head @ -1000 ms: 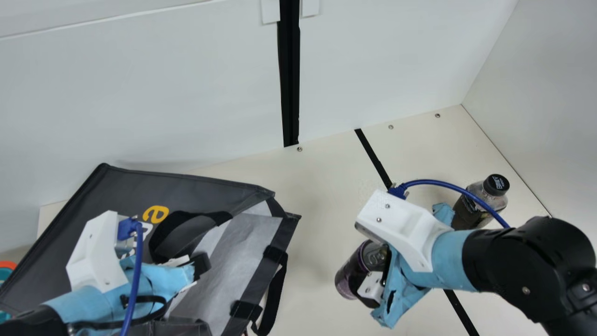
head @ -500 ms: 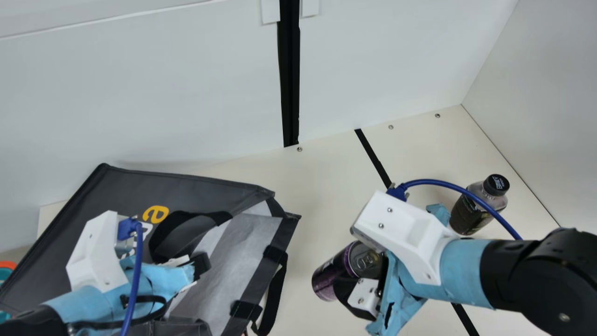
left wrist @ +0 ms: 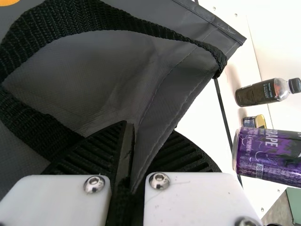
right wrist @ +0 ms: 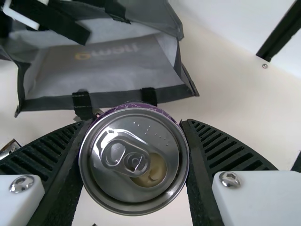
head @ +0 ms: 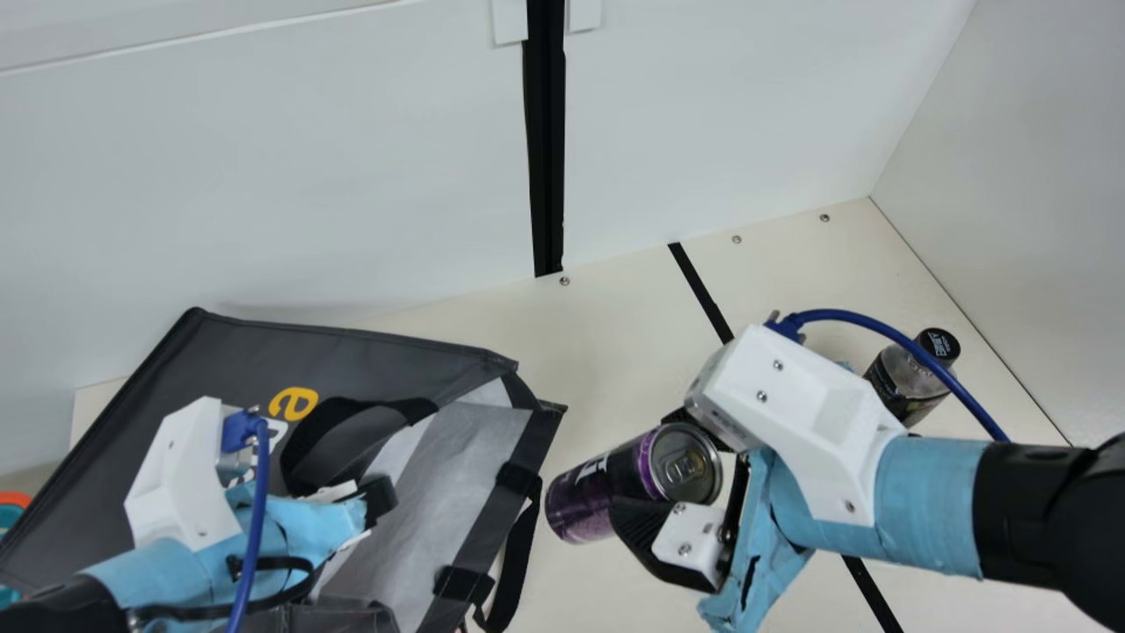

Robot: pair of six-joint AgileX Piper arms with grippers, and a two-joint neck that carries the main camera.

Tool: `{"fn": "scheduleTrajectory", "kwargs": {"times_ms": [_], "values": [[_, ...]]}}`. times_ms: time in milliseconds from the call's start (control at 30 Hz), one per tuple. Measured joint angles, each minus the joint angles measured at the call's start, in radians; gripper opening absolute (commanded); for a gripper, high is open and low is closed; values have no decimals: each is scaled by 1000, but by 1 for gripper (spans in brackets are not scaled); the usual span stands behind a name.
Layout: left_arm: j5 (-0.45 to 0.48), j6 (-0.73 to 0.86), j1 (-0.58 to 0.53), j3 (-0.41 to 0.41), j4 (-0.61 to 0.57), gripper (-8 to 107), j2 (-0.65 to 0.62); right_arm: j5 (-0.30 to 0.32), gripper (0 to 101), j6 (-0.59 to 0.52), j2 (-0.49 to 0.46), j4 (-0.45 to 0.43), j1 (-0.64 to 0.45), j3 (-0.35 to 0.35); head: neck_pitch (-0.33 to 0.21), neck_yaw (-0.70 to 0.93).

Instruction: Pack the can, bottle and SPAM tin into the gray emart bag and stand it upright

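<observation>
Holding the can: the right gripper [head: 655,466] pinches it between two spread, ribbed fingers, one on either side near the lid.
Can [head: 598,492]: purple and black, tilted, raised over the table between the bag and the right arm; its base points toward the bag, apart from it, and its silver lid with a pull tab faces the right wrist camera.
Gray emart bag [head: 220,352]: lying on its side, just beyond the can's base, the mouth open toward the can and the pale lining exposed.
Left gripper [head: 380,499]: pressed together on a fold of the bag's gray fabric, beside a black handle [head: 316,448].
Second handle [head: 511,563]: fixed to the rim of the mouth, on the side nearer the can.
SPAM tin [left wrist: 254,121]: on the table near the bottle, dark label and gold edge, seen in the left wrist view.
Bottle [head: 896,378]: upright beyond the right gripper, near the side wall [head: 1037,220], dark below, clear at the shoulder, black cap on; the blue cable [head: 914,347] crosses in front of it.
Table [head: 606,352]: cream, with a black strip [head: 700,293] running across.
Left edge: part of an orange and teal item [head: 12,499], beside the bag.
</observation>
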Motion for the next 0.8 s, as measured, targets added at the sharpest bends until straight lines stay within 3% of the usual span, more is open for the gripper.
{"fn": "scheduleTrajectory", "kwargs": {"times_ms": [333,800], "values": [[0,0,0,0,0,-8,0,-96,0,-69,26,100,32,75,0,-2],[0,0,0,0,0,-8,0,-290,0,-133,104,183,149,166,0,0]]}}
